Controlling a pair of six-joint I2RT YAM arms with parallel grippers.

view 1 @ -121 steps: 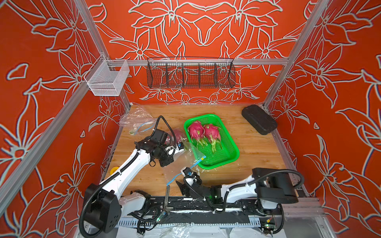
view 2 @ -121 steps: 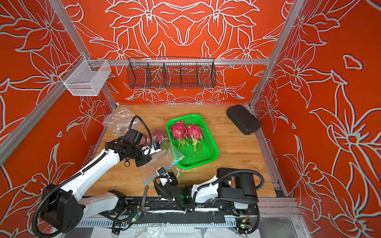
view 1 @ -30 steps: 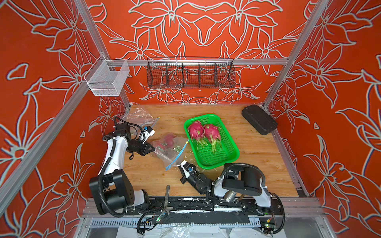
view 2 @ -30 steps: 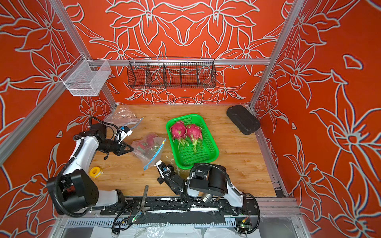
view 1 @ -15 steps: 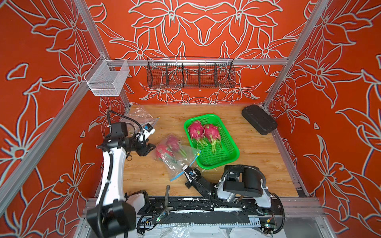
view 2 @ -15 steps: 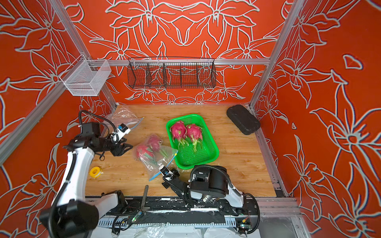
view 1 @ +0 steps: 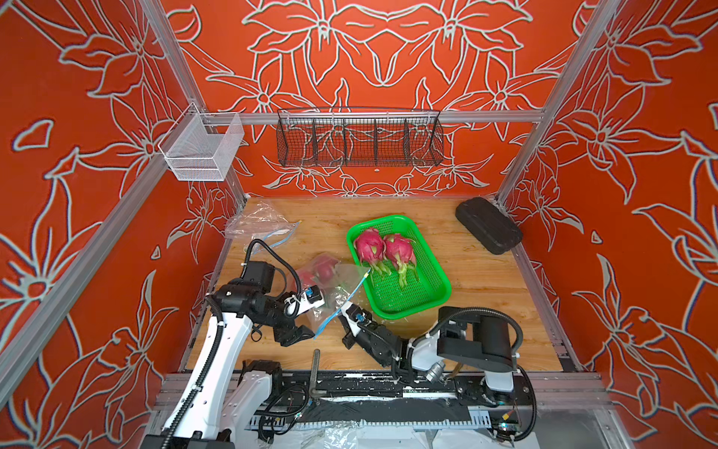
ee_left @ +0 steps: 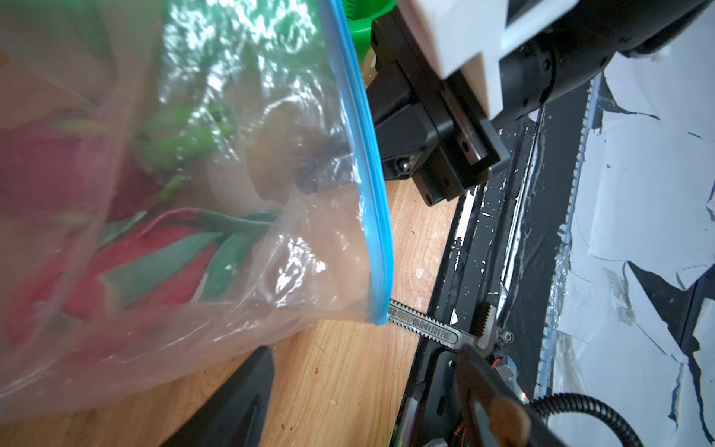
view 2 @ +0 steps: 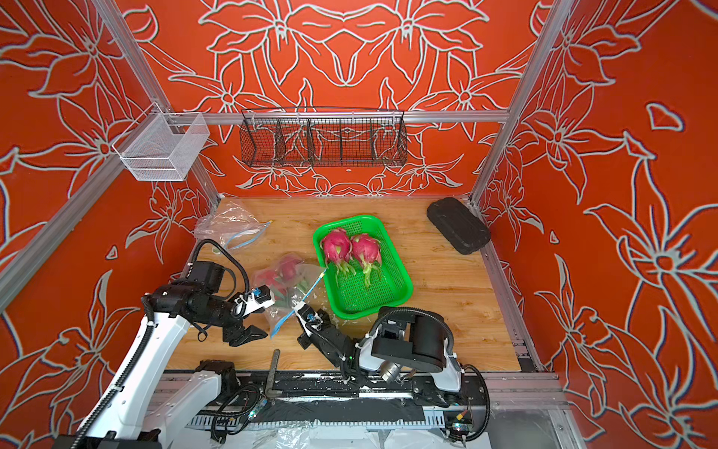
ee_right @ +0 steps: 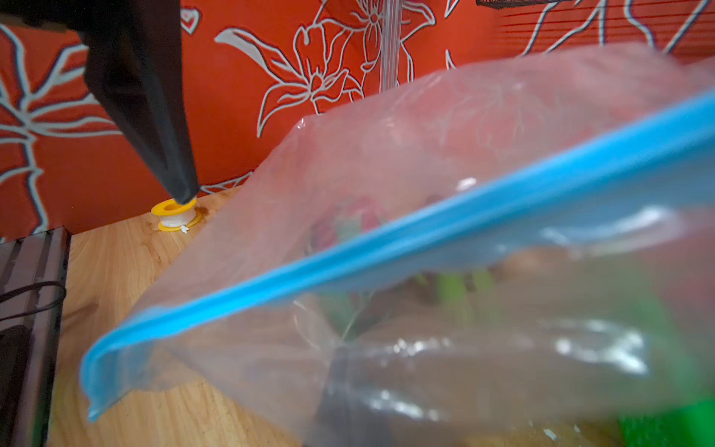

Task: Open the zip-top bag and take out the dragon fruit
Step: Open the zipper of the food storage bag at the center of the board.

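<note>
Left wrist view: saw magenta, green-scaled dragon fruit (ee_left: 162, 271) bagged ahead of spread left pincer (ee_left: 367, 350); found right pincer (view 1: 347, 308) clamped on zip-top bag (view 1: 344, 276) in a top view.

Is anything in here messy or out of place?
Yes. A crumpled clear plastic bag with a blue zip strip lies loose in the far left corner of the wooden table, and a grey toothed metal bar straddles its front edge, looking left behind.
</note>
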